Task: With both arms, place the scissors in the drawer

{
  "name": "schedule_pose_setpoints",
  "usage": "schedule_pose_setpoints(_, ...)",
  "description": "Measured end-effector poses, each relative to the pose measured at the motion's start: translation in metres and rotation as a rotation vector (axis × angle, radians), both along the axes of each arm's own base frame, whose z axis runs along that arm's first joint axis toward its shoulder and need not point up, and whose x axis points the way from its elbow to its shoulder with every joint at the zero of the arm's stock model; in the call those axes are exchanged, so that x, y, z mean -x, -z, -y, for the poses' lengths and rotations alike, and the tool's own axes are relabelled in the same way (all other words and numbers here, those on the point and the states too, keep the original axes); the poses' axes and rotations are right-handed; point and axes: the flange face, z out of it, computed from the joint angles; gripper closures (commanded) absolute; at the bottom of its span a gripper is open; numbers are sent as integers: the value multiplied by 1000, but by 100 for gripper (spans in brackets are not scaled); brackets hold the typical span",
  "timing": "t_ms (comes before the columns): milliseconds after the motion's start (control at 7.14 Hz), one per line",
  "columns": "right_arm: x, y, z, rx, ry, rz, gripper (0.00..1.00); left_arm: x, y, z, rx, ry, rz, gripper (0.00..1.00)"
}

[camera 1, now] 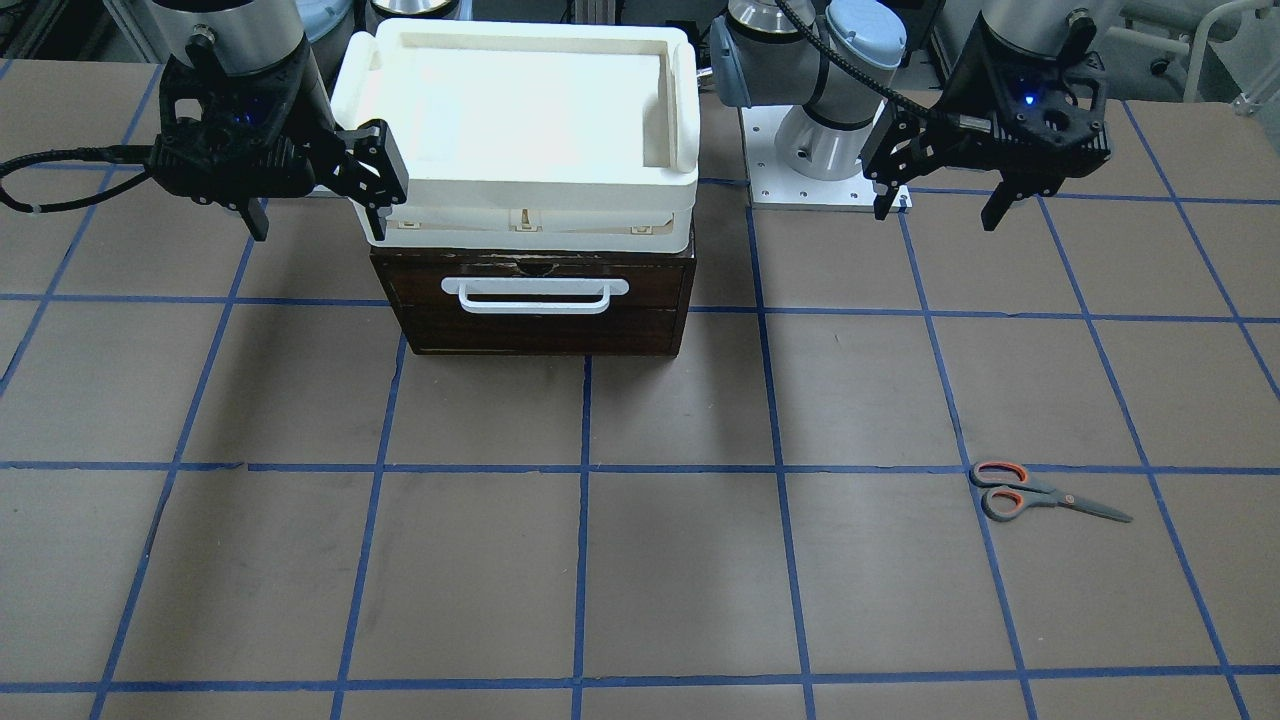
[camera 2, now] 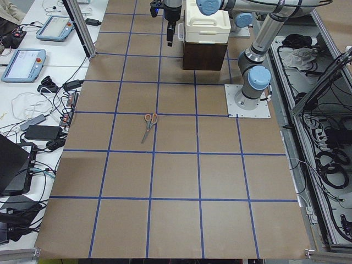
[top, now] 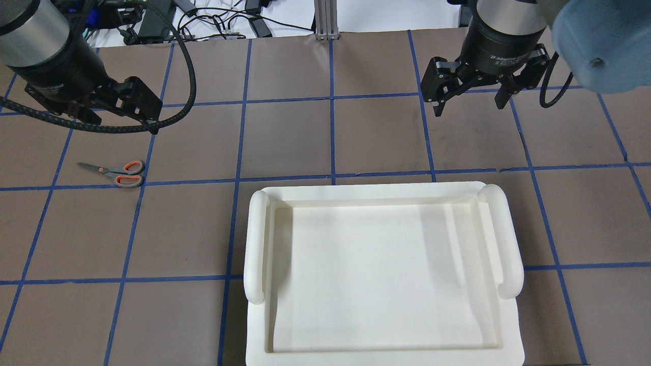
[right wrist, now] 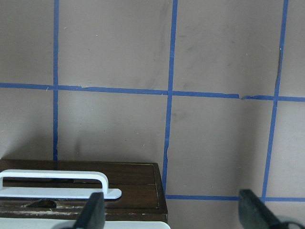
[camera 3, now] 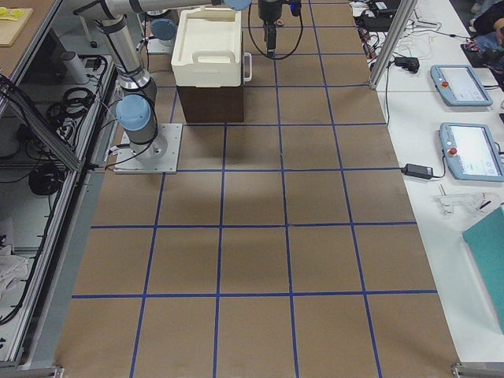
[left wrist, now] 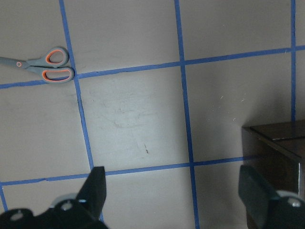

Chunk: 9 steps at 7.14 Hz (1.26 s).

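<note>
Scissors [camera 1: 1045, 495] lie untouched at four o'clock from the shut drawer [camera 1: 535, 300]; left fingers [camera 1: 1003, 203] and right fingers [top: 436, 96] hang wide, empty.

Brown surface [camera 1: 640, 570] gridded with blue tape [camera 1: 500, 467]; scissors [camera 1: 1050, 496] grey, loops lined orange, red pivot; drawer [camera 1: 430, 322] dark brown, handle [camera 1: 540, 287] white; tray [camera 1: 520, 195] cream-white.

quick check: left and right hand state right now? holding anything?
Left hand: open, empty; the scissors lie well apart from it.
Right hand: open, empty.
</note>
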Motion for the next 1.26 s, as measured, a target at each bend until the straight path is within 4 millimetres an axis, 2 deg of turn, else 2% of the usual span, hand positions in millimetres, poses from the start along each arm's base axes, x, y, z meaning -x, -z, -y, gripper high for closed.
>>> schedule_pose_setpoints(980,-1,1,0,-6,-3,11,0,0,-1,-6,3,0,0,0)
schedule_pose_setpoints(1260,-5,12,6,-31,-14,12,0,-1,1,-4,-1,-2,1,0)
